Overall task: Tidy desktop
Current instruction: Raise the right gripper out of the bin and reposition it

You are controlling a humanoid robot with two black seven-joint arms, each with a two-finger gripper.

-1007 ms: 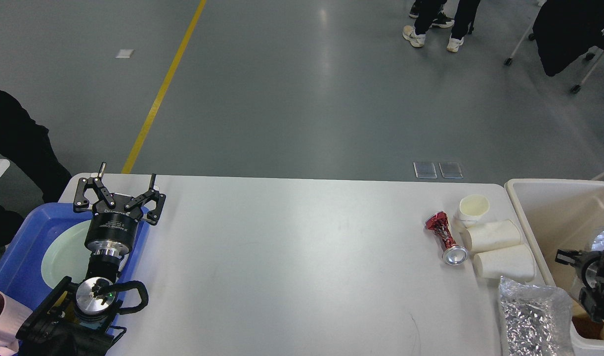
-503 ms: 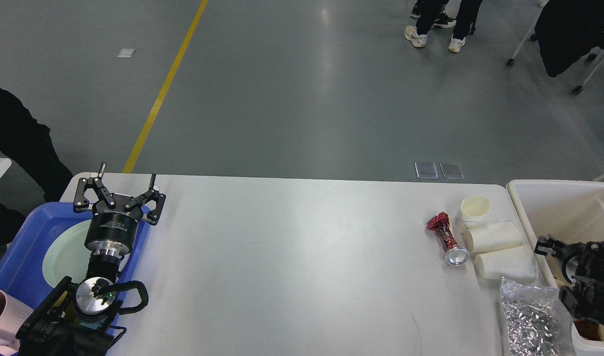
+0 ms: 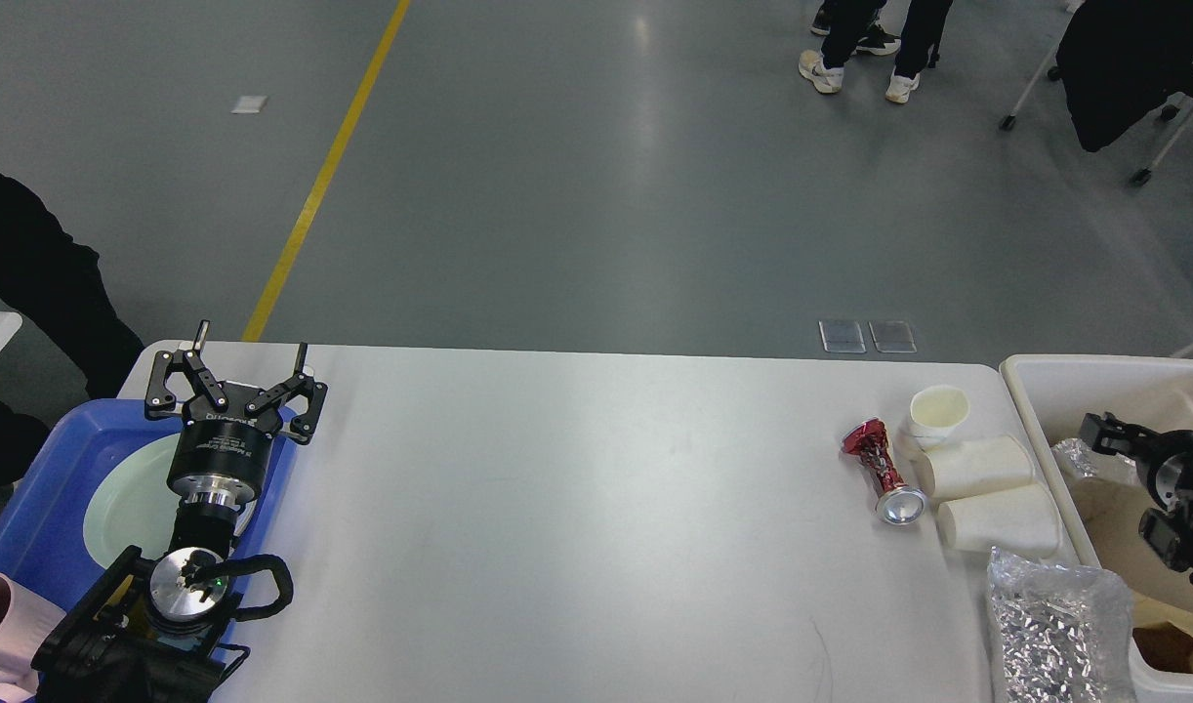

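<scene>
At the left end of the bench (image 3: pixel 577 527), the left claw (image 3: pixel 242 366) hangs over the far rim of the blue tray (image 3: pixel 30 498), its fingers spread wide and holding nothing; a pale green plate (image 3: pixel 118 503) lies in the tray beneath the arm. The middle of the bench is bare. Toward the right end lie the things yet to be cleared: a crushed red can (image 3: pixel 880 471), its long axis running from far-left to near-right with the silver base nearest the robot, an upright paper cup (image 3: pixel 938 412), two paper cups on their sides (image 3: pixel 987 493) just beside the can, and a crinkled silver bag (image 3: pixel 1050 625) at the near edge. Right of these, the right claw (image 3: pixel 1104 434) moves above the cream bin (image 3: pixel 1036 376), beside a scrap of foil (image 3: pixel 1075 457); whether its fingers are apart I cannot tell. The litter lies just left of this claw, so the right arm is far nearer. Against half a second ago, the right claw has risen; the left has not stirred.
</scene>
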